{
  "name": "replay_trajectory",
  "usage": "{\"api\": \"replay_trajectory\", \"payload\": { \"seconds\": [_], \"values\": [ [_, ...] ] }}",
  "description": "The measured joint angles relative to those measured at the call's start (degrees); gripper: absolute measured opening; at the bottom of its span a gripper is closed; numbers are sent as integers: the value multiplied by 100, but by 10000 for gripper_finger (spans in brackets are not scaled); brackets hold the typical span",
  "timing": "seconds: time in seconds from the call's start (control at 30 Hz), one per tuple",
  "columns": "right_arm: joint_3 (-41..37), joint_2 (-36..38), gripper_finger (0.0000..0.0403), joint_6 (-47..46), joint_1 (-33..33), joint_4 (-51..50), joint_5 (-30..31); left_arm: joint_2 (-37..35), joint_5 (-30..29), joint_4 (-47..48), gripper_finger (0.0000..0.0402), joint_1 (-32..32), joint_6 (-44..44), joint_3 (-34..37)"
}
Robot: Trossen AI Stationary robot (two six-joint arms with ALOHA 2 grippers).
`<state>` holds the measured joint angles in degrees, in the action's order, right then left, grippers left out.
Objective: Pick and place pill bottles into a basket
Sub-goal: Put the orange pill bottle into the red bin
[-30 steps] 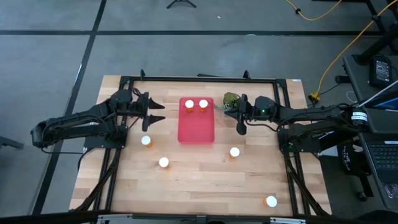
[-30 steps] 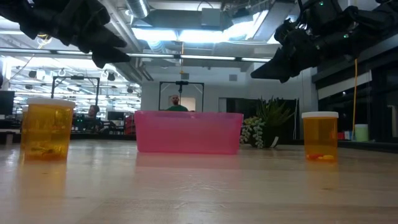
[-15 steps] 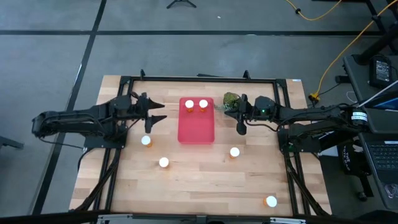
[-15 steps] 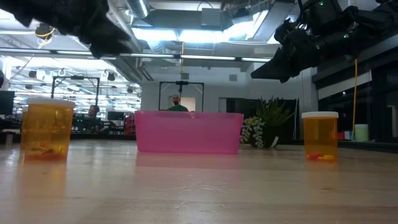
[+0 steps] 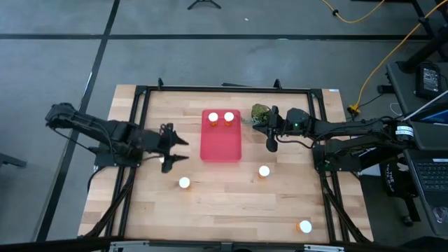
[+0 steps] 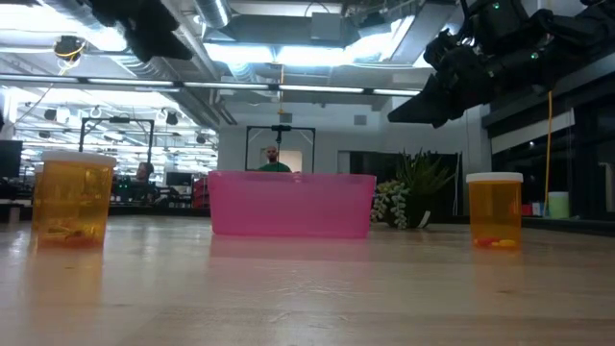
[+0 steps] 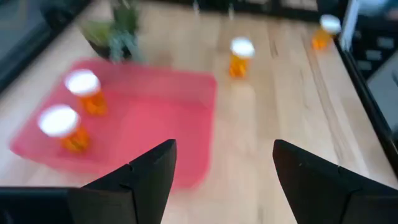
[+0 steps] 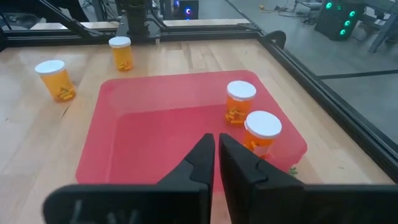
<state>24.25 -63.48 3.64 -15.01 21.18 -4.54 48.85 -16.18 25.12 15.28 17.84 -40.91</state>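
Currently 2 pill bottles stand inside the basket, with 4 more loose on the table. Left gripper, fingers spread and empty, hovers over 1 loose bottle. Right gripper, fingers pressed together, waits beside the plant.

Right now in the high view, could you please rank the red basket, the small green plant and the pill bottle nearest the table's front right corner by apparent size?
1. Red basket, by far the largest.
2. Green plant, much smaller.
3. Pill bottle, clearly smaller than the plant; only its white cap really shows from above.
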Motion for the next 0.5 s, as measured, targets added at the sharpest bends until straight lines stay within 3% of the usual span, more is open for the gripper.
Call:
{"api": "replay_trajectory", "payload": {
  "seconds": [0.2, 0.3, 0.5],
  "values": [
    [-5, -4, 29, -130, 0, -18, 0, 647, -652, 1214, 263, 483, 819, -588],
    [-15, -7, 29, -300, -1, -63, -2, 833, -680, 1771, 263, 499, 1460, -864],
    [-20, -7, 29, -316, 114, -53, 0, 985, 303, 2883, 263, 501, 2914, -1029]
  ]
}}
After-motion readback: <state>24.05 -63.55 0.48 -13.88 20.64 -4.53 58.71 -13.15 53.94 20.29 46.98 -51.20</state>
